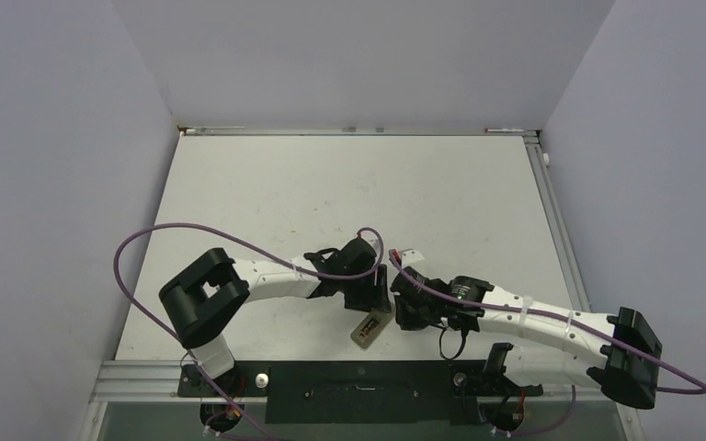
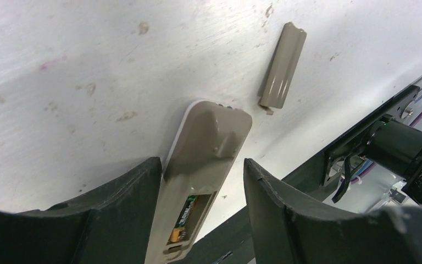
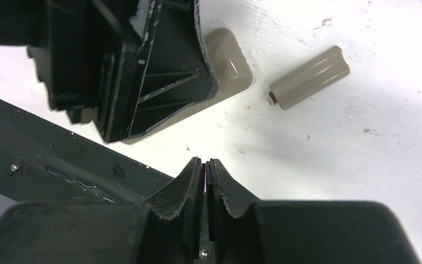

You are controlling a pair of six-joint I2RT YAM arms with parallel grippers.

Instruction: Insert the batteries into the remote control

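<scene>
My left pincer stands half open astride the remote control, which lies back-up on the table near its front edge. I cannot tell whether the fingers press its sides. One battery shows in the open recess; the other I cannot see. My right pincer is closed tight, nothing visible in it, just beside the left. The loose battery cover lies apart. As I judge it, a slack grip could let the remote skid, and my crowded pincers could collide or knock the cover away.
</scene>
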